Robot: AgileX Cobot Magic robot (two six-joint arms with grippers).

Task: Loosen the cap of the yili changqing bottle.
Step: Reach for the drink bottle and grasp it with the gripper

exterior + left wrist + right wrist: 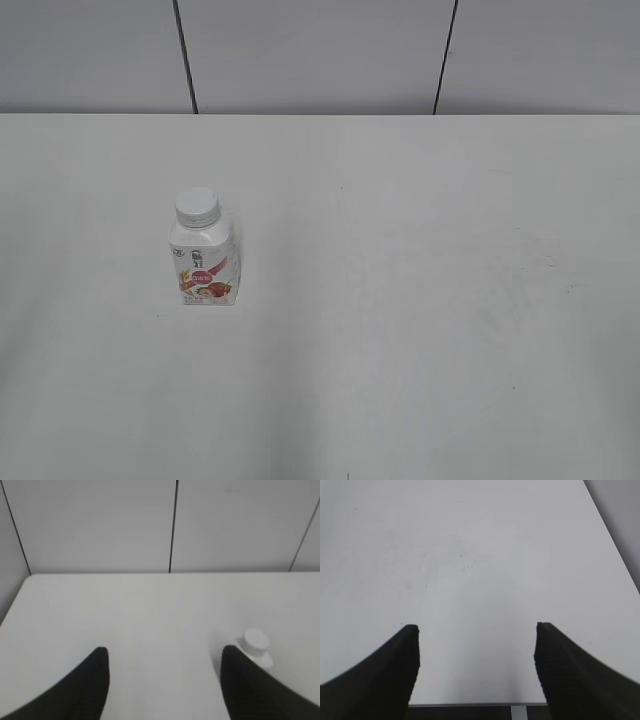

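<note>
The yili changqing bottle (204,262) stands upright on the left part of the white table, small and white with a red-pink fruit label. Its white ribbed cap (197,206) sits on the neck. In the left wrist view the cap (255,640) and the bottle's shoulder (265,660) show just beyond my right finger. My left gripper (163,652) is open and empty, with the bottle outside the jaws to the right. My right gripper (476,627) is open and empty above bare table. Neither gripper shows in the exterior view.
The white table (420,300) ends at a grey panelled wall (320,50) behind. The table's near edge (470,704) shows under my right gripper, its right edge (615,545) runs along that view, and its left corner (22,582) shows in the left wrist view.
</note>
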